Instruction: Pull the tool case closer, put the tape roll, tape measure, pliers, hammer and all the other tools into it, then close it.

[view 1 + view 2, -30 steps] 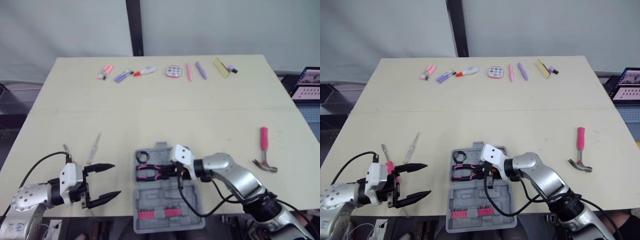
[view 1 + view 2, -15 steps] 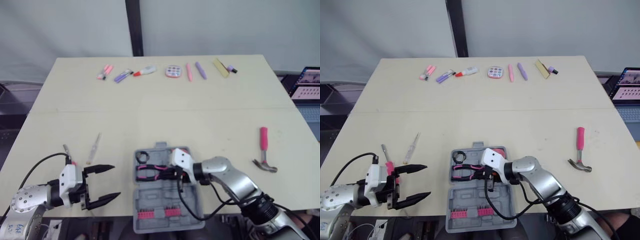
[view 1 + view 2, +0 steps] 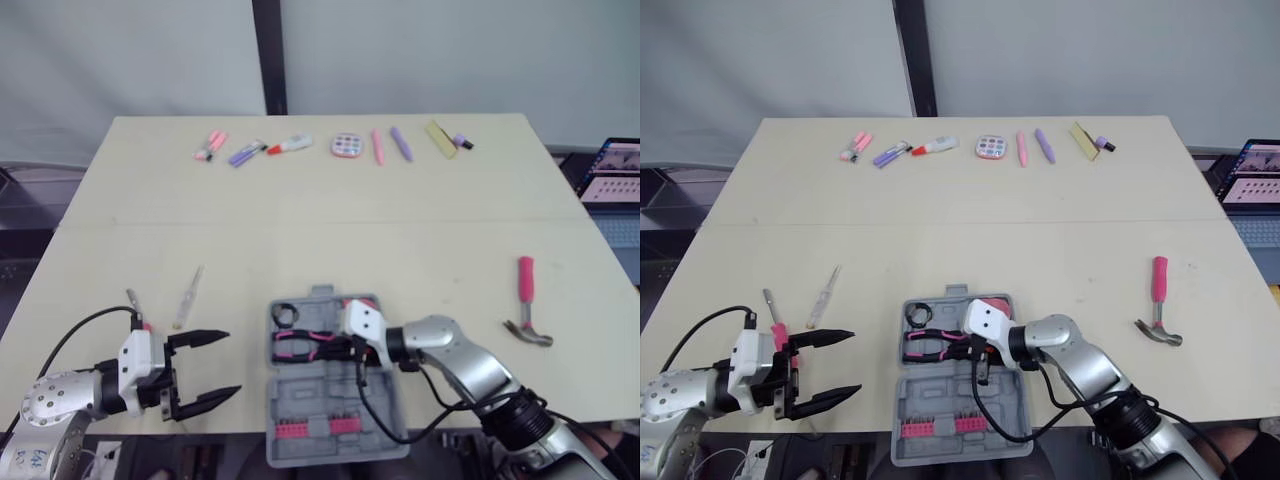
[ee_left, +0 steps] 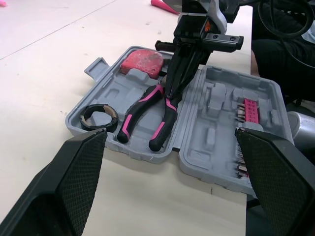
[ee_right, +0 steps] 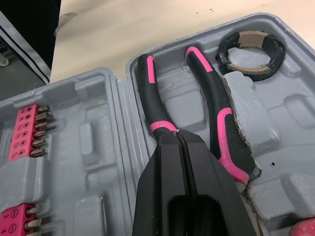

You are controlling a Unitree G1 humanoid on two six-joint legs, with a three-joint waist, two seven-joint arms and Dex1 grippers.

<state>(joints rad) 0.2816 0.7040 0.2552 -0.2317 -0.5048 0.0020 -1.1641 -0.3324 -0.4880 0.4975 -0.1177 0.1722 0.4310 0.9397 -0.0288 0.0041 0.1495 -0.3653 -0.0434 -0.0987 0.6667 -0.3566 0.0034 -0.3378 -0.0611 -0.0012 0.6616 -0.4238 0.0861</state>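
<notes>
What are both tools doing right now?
Left tool: open, holding nothing.
Right tool: closed, tips on the pliers lying in the case.

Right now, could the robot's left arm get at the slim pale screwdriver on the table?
Probably yes. The screwdriver lies on bare table just beyond the open left gripper, nothing between them; the tool case sits off to its right.

The right gripper [image 4: 171, 93] has eased down and drawn back a touch toward the robot, its forearm dropping lower over the open grey plastic tool case [image 4: 216, 123], black fingertips pressed together right at the pink-and-black pliers [image 4: 161, 127] lying in the tray.
</notes>
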